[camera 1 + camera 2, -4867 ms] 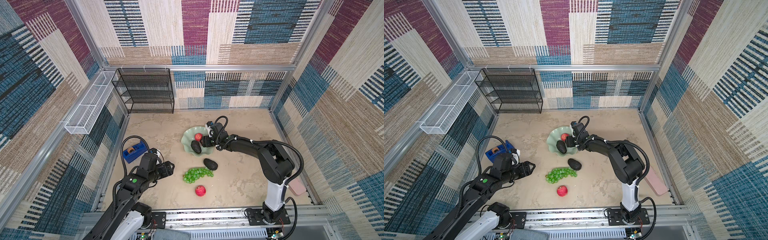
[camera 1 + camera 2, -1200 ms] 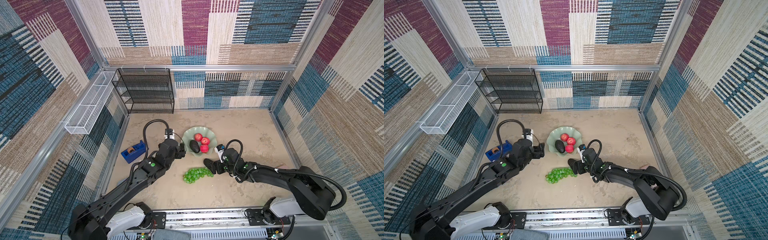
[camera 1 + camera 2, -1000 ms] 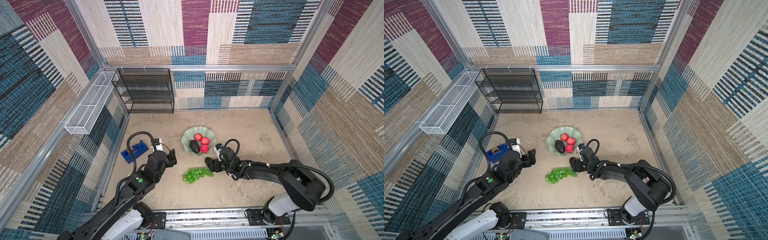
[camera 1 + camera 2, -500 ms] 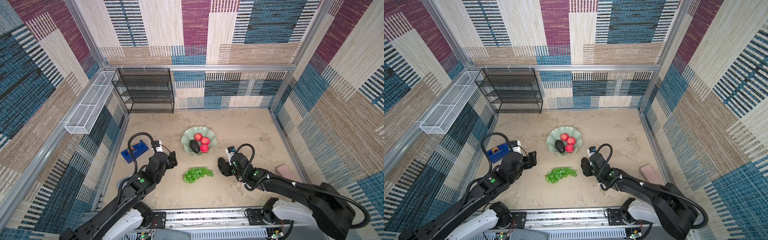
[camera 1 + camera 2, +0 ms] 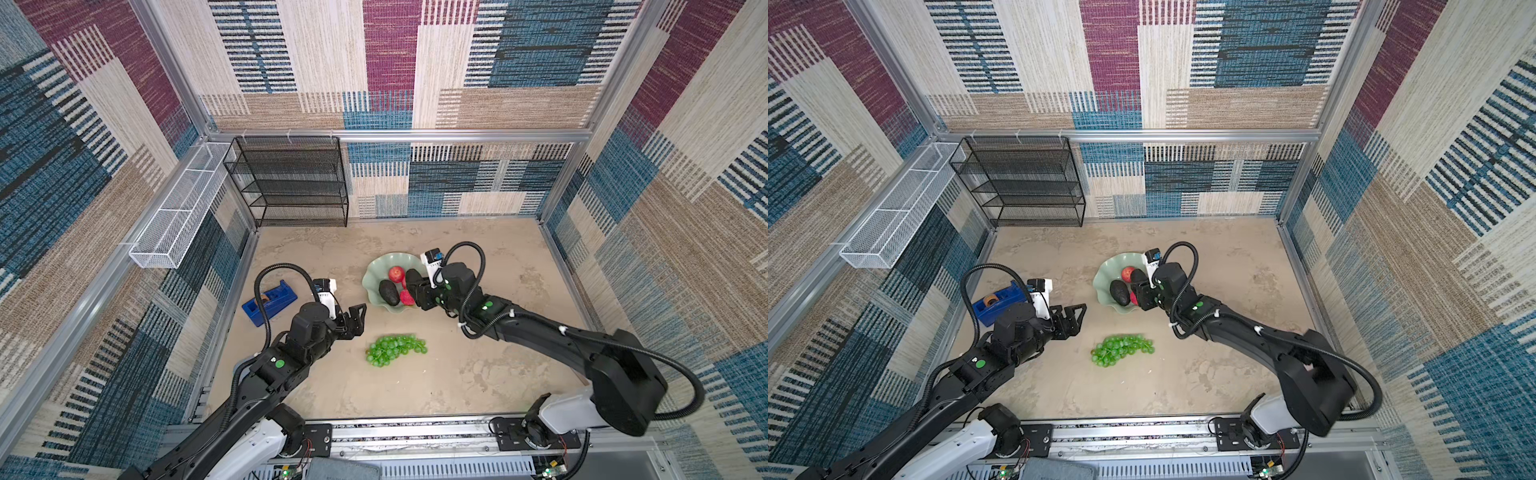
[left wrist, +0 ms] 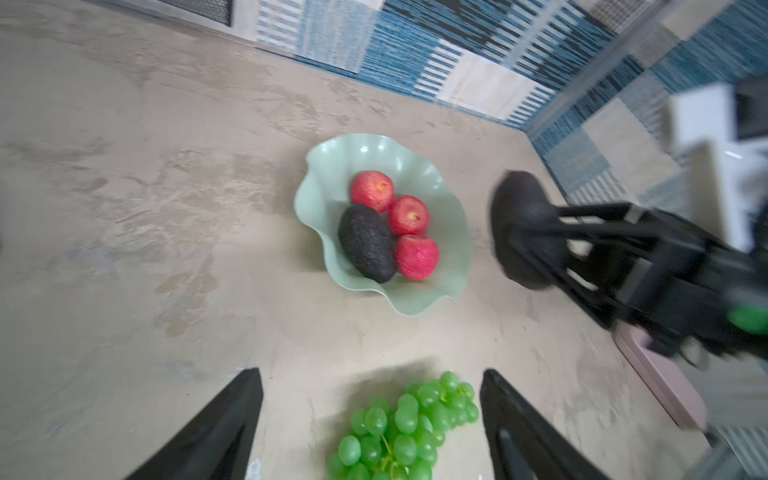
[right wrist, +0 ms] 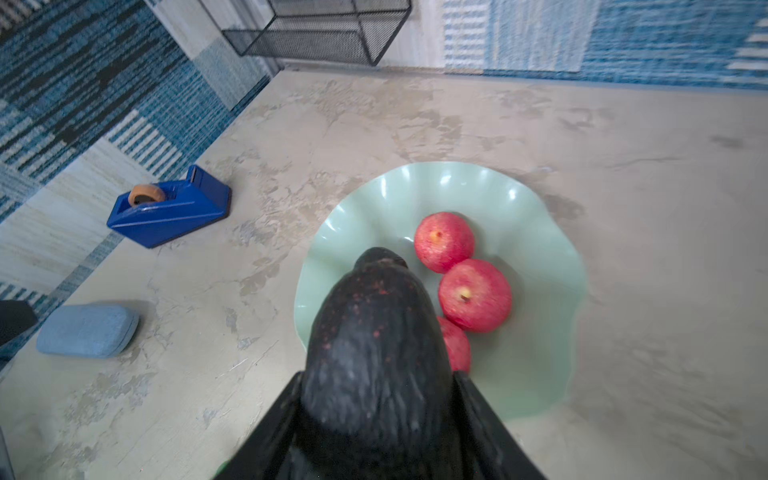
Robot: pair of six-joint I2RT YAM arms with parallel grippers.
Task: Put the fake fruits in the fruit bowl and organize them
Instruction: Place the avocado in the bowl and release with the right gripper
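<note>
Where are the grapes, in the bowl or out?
Out: the grapes lie on the tabletop, clearly apart from the fruit bowl.

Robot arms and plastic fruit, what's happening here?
The two arms are filling the pale green bowl with fake fruit. Three apples and one avocado already lie in it. The right gripper is shut on the second avocado and holds it over the bowl. The grapes lie on the table, not yet in, and the left gripper hovers open near them, holding nothing.
</note>
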